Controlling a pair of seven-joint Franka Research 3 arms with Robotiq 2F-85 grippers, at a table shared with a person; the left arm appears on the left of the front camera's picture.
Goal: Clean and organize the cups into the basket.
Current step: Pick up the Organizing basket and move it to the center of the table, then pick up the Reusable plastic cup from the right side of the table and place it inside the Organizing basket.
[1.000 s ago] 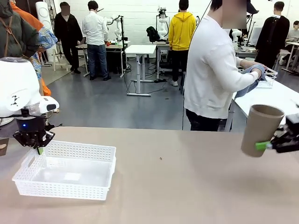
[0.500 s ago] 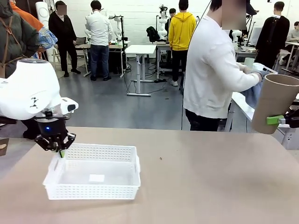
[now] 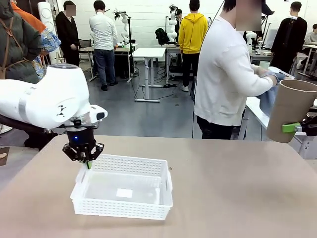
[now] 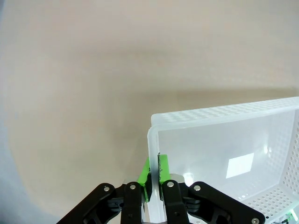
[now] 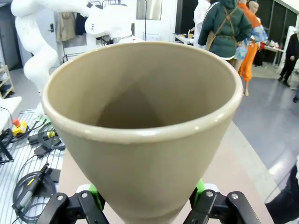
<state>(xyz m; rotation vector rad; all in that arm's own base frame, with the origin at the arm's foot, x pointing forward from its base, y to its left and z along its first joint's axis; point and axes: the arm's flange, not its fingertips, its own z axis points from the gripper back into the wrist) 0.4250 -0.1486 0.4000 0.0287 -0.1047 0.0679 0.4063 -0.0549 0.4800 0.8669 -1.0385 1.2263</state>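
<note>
The white lattice basket point(image 3: 122, 193) rests on the table left of centre, with nothing in it but a pale label on its floor. My left gripper point(image 3: 88, 162) is shut on the basket's far left rim point(image 4: 150, 140), green pads point(image 4: 145, 179) pinching the wall. At the far right my right gripper point(image 3: 297, 127) holds a kraft brown cup point(image 3: 291, 110) upright in the air, mouth up. The same brown cup point(image 5: 145, 121) shows its bare inside in the right wrist view, clamped between the green pads point(image 5: 198, 187). A mint green cup point(image 3: 264, 65) stands on the side table behind the person.
A person in a white top point(image 3: 225, 74) stands at the table's far side, turned toward a side table point(image 3: 257, 106) and handling a blue cloth point(image 3: 271, 75). The tan tabletop point(image 3: 228, 188) stretches bare between basket and right arm.
My left arm has dragged the basket to the right across the table, toward the middle. The right gripper lifted the brown cup higher earlier and now holds steady.
</note>
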